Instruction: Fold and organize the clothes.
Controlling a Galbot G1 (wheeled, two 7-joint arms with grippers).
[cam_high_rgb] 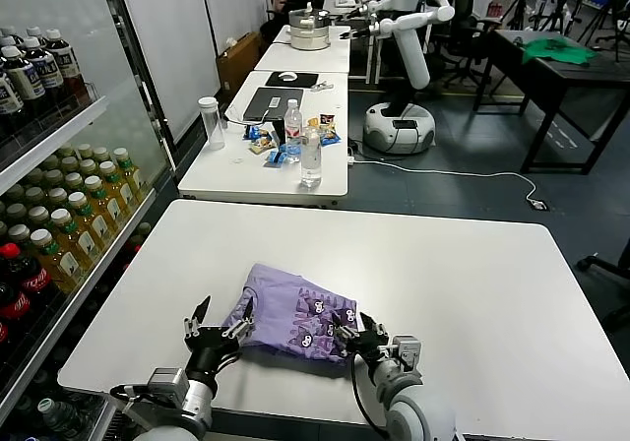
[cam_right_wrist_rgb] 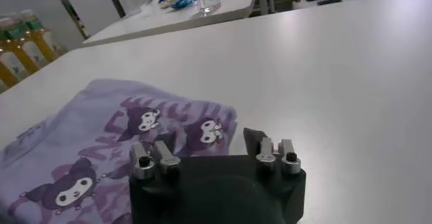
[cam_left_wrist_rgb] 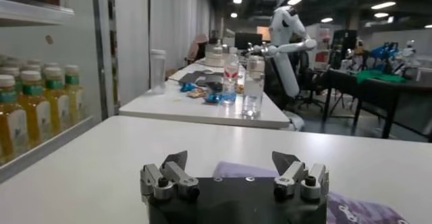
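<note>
A folded lavender T-shirt [cam_high_rgb: 295, 315] lies on the white surface [cam_high_rgb: 463, 293] between the left claw [cam_high_rgb: 219, 325], spread wide and empty, and the right claw [cam_high_rgb: 360, 335], partly open at its printed edge, gripping nothing. Bottle shelves [cam_high_rgb: 59, 215] stand beyond the left claw.

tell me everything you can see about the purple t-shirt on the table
The purple t-shirt is light lavender, of soft thin-looking fabric, folded into a compact, slightly rumpled bundle with dark cartoon character prints facing up. It lies flat near the front edge of the white table. The left gripper stands open at its left edge, apparently not holding it. The right gripper sits at its right front corner, fingers spread over the printed edge; whether they touch the cloth is unclear.
</note>
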